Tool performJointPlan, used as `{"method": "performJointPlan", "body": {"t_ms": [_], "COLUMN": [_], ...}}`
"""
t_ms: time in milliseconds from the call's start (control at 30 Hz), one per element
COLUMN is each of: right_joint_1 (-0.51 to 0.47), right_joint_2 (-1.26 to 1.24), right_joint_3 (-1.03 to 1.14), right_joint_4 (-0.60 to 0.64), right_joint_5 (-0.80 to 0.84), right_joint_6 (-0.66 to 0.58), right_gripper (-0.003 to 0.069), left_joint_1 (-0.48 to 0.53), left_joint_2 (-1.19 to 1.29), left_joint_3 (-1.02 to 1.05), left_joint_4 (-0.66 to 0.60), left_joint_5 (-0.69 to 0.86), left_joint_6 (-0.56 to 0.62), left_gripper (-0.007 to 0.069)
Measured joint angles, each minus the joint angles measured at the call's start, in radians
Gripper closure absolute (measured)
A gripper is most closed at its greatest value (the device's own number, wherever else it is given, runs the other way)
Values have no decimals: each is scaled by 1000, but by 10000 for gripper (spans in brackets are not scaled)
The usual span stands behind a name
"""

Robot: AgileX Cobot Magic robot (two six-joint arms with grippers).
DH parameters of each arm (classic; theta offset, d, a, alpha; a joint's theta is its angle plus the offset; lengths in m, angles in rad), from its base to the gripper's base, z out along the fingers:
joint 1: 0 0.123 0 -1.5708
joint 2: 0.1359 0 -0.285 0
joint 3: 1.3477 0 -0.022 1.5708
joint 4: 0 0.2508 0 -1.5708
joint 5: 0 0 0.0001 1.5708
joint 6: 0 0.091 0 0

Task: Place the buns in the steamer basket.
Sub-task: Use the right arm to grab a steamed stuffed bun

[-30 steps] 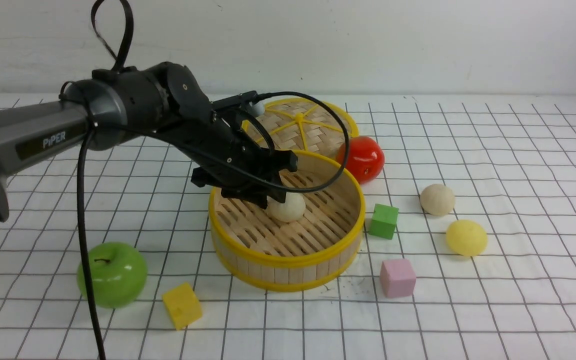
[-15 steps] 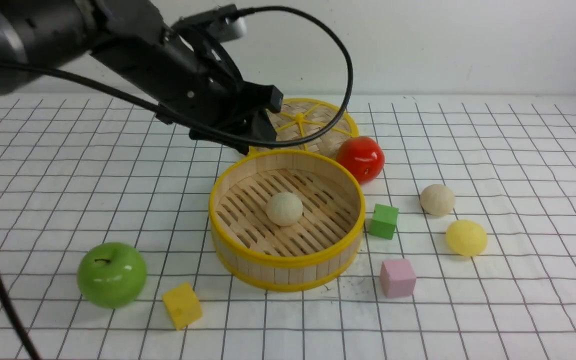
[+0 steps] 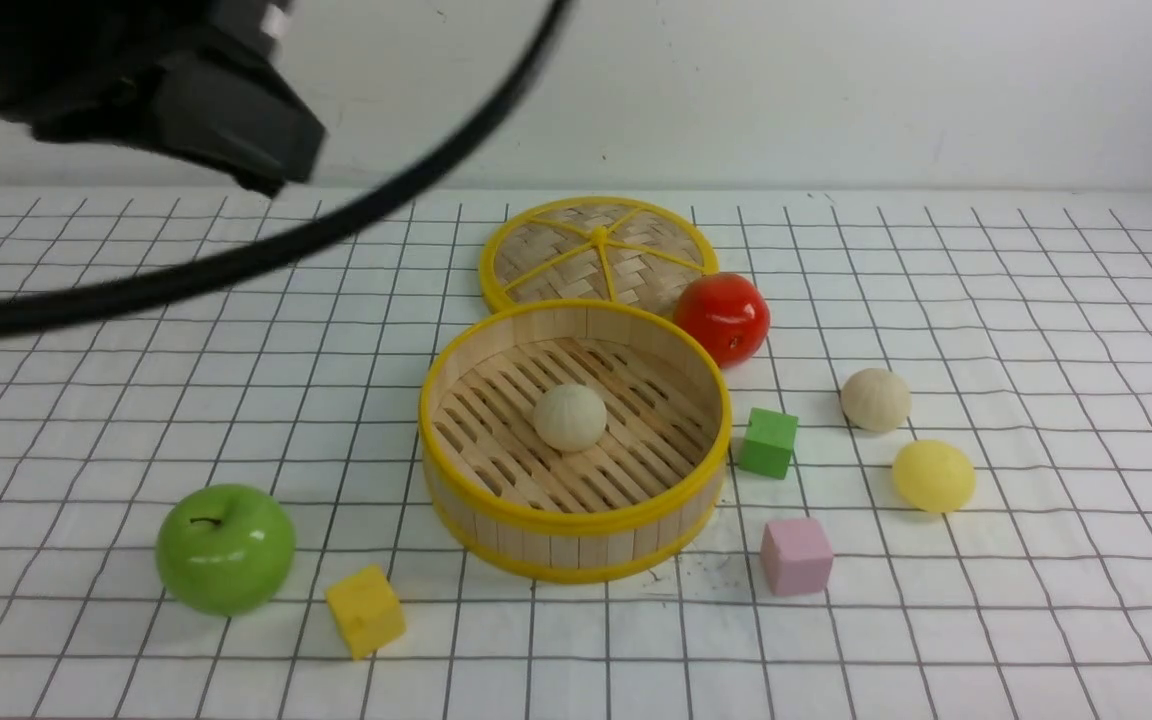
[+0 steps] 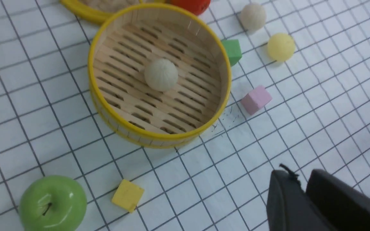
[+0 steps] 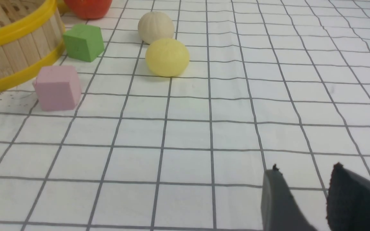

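Note:
The steamer basket (image 3: 556, 540) stands mid-table and holds one beige bun (image 3: 569, 417) at its centre, also seen in the left wrist view (image 4: 161, 74). A second beige bun (image 3: 875, 399) and the pale yellow bun (image 3: 933, 475) lie on the cloth to the basket's right; the right wrist view shows both, beige (image 5: 155, 27) and yellow (image 5: 167, 57). My left gripper (image 4: 295, 171) is high above the table, empty, its jaws almost together. My right gripper (image 5: 305, 166) is low over the cloth well away from the yellow bun, empty, with a narrow gap.
The woven lid (image 3: 596, 250) lies behind the basket, with a red fruit (image 3: 722, 317) beside it. A green apple (image 3: 225, 548) and yellow cube (image 3: 365, 610) sit front left. A green cube (image 3: 768, 442) and pink cube (image 3: 795, 556) sit right of the basket. My left arm's cable (image 3: 236, 265) hangs upper left.
My left gripper let go of the beige bun in the basket, then rose and pulled back up and to the left. The bun stays in the basket.

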Motion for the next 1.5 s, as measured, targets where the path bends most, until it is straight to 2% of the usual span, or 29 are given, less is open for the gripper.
{"method": "performJointPlan", "body": {"t_ms": [133,400,500,533,600,767,1167,1500], "right_joint_1": [0,0,0,0,0,0,0,0], "right_joint_2": [0,0,0,0,0,0,0,0], "right_joint_3": [0,0,0,0,0,0,0,0], "right_joint_4": [0,0,1,1,0,1,1,1], "right_joint_5": [0,0,0,0,0,0,0,0], "right_joint_6": [0,0,0,0,0,0,0,0], "right_gripper": [418,418,418,418,418,418,418,418], "left_joint_1": [0,0,0,0,0,0,0,0], "left_joint_2": [-177,-493,-590,-596,-610,-604,-586,-586], "left_joint_3": [119,380,495,507,574,626,635,648], "left_joint_4": [32,38,67,69,94,104,104,100], "left_joint_5": [0,-24,-193,-205,-362,-494,-500,-432], "left_joint_6": [-31,-46,-46,-46,-46,-46,-46,-46], "left_gripper": [638,638,638,638,638,638,638,637]}}
